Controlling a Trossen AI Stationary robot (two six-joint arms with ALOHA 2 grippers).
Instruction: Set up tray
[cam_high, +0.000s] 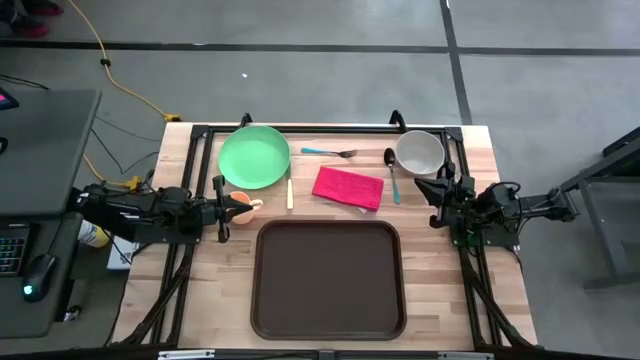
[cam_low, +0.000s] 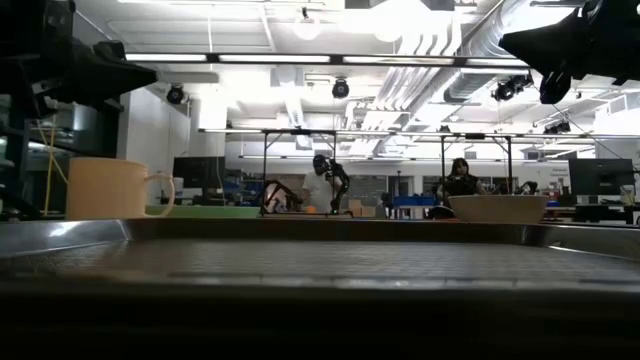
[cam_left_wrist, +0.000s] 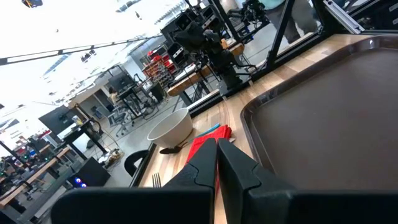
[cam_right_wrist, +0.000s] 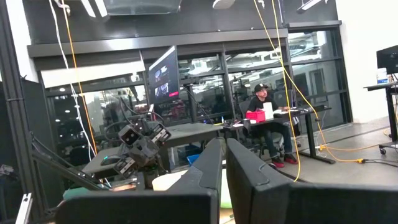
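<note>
You have one tray (cam_high: 328, 280) on the desk (cam_high: 200, 290), dark brown and bare, lying at the front between the two arms. Behind the tray you can count one red cloth (cam_high: 348, 187), one green plate (cam_high: 254, 156), one white bowl (cam_high: 419, 151), one fork with a blue handle (cam_high: 328, 152), one spoon with a blue handle (cam_high: 392, 172), one pale stick-like utensil (cam_high: 290, 192) and one orange-tan mug (cam_high: 243, 206). The cloth sits just behind the tray's back rim; the plate is behind the tray's left corner, the bowl behind its right corner. The left end effector (cam_high: 224, 208) is just left of the tray's back-left corner, its fingers drawn nearly together well above the mug, clear of it. The right end effector (cam_high: 441, 192) waits right of the tray's back-right corner, fingers closed on nothing. In the low view the tray's near rim hides most of the desk, and the plate shows only as a thin green sliver.
</note>
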